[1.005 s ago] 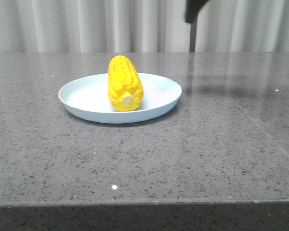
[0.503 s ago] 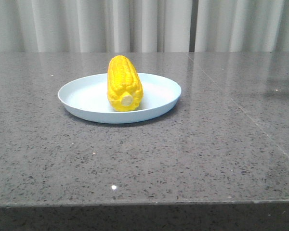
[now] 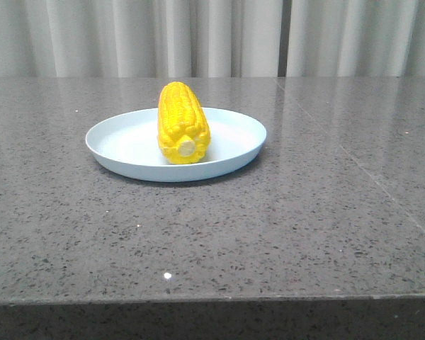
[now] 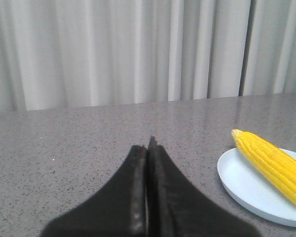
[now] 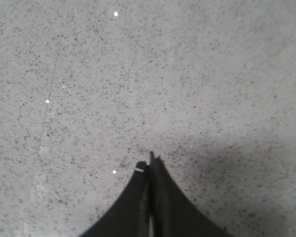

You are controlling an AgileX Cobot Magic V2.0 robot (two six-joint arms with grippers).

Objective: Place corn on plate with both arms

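Note:
The yellow corn lies on the pale light-blue plate left of the table's middle, its pale stub end toward the camera. Neither arm shows in the front view. In the left wrist view my left gripper is shut and empty above the table, apart from the plate and the corn, which lie off to one side. In the right wrist view my right gripper is shut and empty over bare table; no corn or plate shows there.
The grey speckled stone table reaches to a front edge near the camera. A thin seam runs across its right part. Pale curtains hang behind the table.
One second ago a dark arm part showed at the top right of the front view. It has left the view. The corn and plate have not moved.

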